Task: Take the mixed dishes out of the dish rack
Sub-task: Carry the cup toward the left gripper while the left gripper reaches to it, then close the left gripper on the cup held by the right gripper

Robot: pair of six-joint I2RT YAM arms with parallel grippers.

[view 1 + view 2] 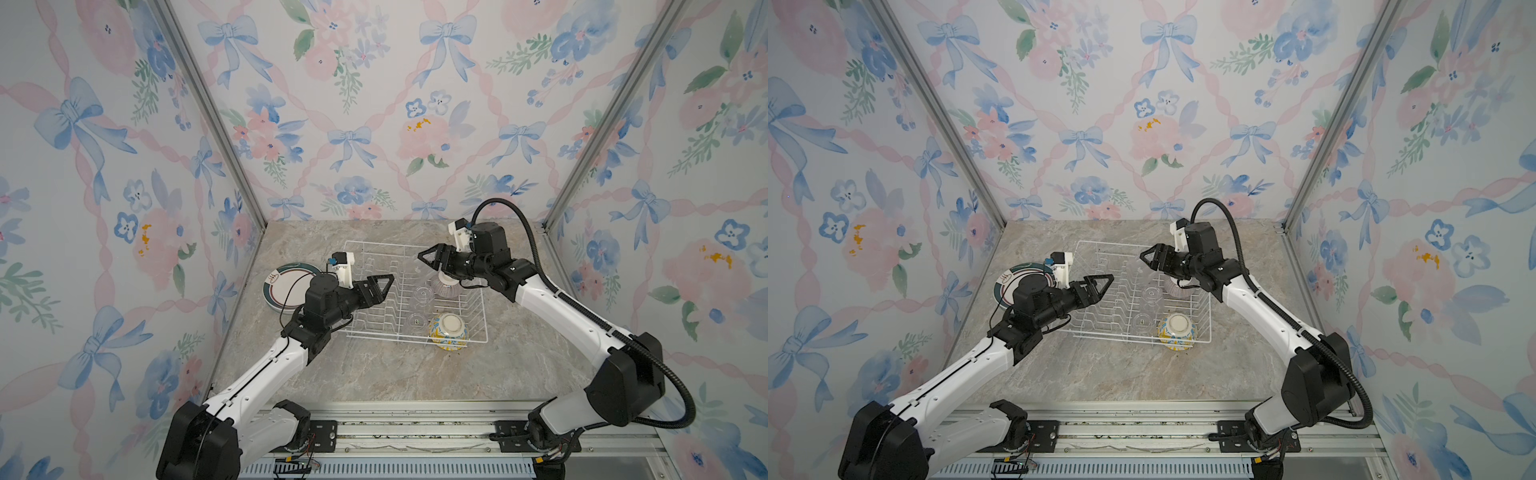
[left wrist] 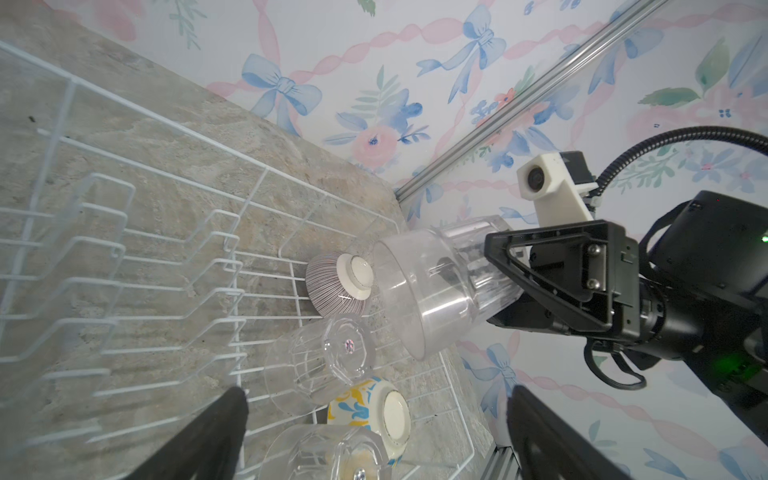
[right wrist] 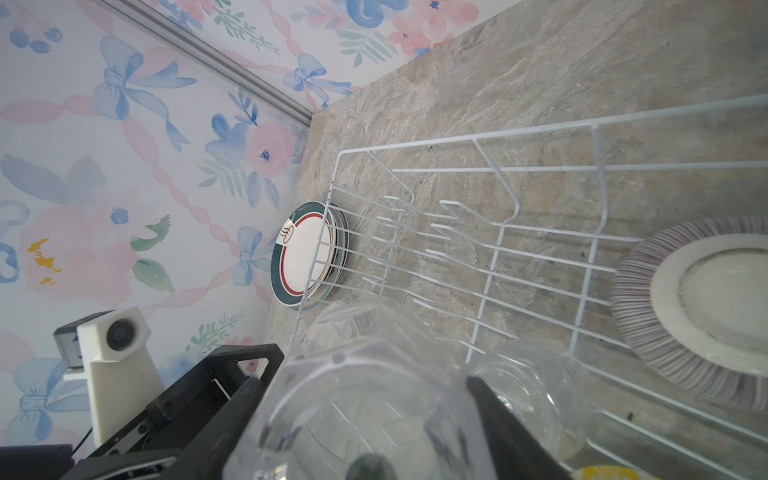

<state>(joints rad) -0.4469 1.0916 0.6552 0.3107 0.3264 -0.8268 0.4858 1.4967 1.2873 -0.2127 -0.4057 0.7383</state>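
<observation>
The white wire dish rack [image 1: 415,338] sits mid-table. My right gripper [image 1: 424,257] is shut on a clear glass cup [image 2: 436,286], held tilted above the rack's far right part; the wrist view shows the cup [image 3: 365,407] between both fingers. In the rack stand two upside-down glass cups [image 1: 424,295] [image 1: 417,322], a purple-striped bowl [image 1: 442,286] and a yellow-blue bowl [image 1: 448,330], both inverted. My left gripper [image 1: 384,291] hovers open and empty over the rack's left dividers.
A stack of plates [image 1: 286,286], the top one with a teal rim and red ring, lies on the table left of the rack, partly behind my left arm. Floral walls close in on three sides. Bare marble table [image 1: 374,374] lies in front of the rack.
</observation>
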